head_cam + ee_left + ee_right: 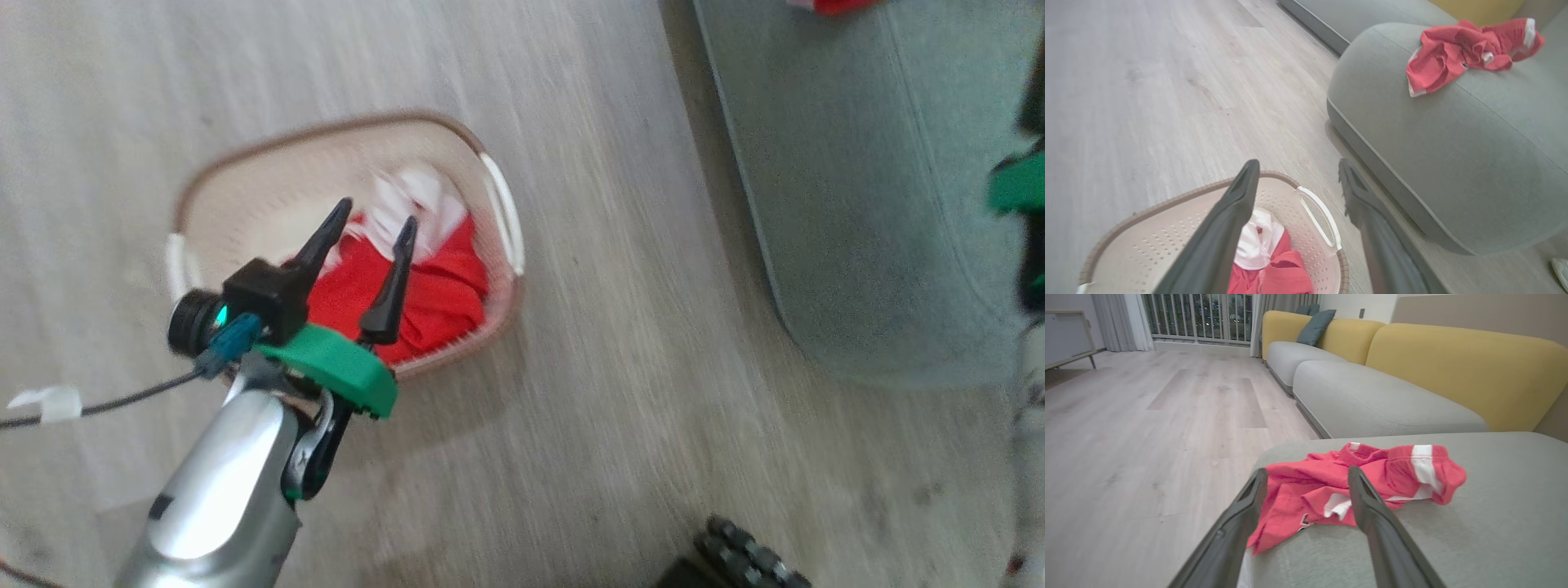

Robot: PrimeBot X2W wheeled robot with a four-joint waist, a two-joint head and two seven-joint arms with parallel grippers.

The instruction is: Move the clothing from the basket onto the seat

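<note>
The cream basket (pixel 326 131) stands on the floor holding a red and white garment (pixel 441 286) in its right half. My left gripper (pixel 375 214) hangs open above that garment, fingers apart, gripping nothing. In the left wrist view the basket (pixel 1167 204) and this clothing (pixel 1278 265) lie below the open left gripper (pixel 1298 167). Another red garment (pixel 1372 477) lies crumpled on the grey seat (pixel 1494 522), just beyond my open right gripper (pixel 1307 473), which holds nothing. The seat (pixel 857 204) fills the right of the head view.
Pale wood floor (pixel 612 367) surrounds the basket, with a narrow strip between it and the seat. A grey sofa with yellow backs (pixel 1453 363) runs behind the seat. My base wheel (pixel 743 559) shows at the bottom. A cable with white tape (pixel 49 404) trails left.
</note>
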